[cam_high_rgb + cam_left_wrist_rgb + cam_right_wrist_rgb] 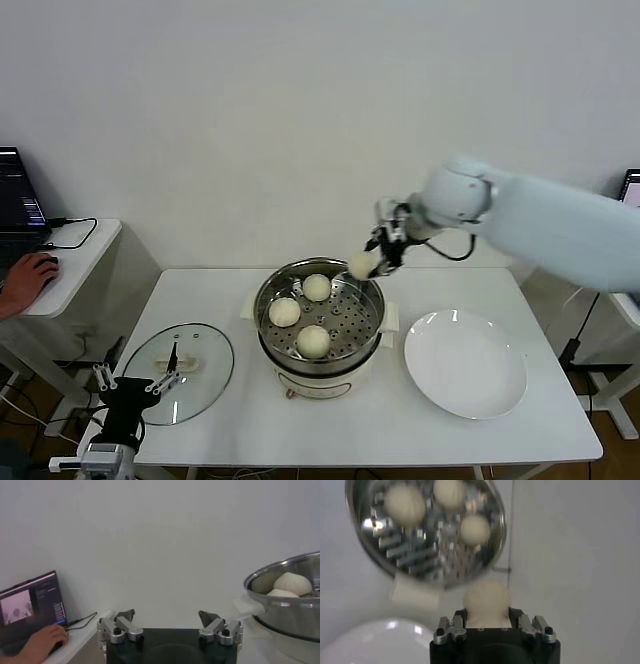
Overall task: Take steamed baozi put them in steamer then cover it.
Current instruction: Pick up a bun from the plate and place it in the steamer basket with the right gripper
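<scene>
We see the right gripper (372,262) clamped on the fourth bun (359,265), held above the steamer's (372,330) far right rim, with three buns (300,313) already inside it. We judge a release here could clip the rim and roll the bun onto the table (545,420). The left gripper (128,380) waits with jaws apart beside the glass lid (205,368), left of the steamer. The plate (466,364) sits right of the steamer.

Right arm (560,225) is a chunky pale-blue shell with a rounded joint; both grippers are black blocks with silver fingers (120,627), black-tipped.
</scene>
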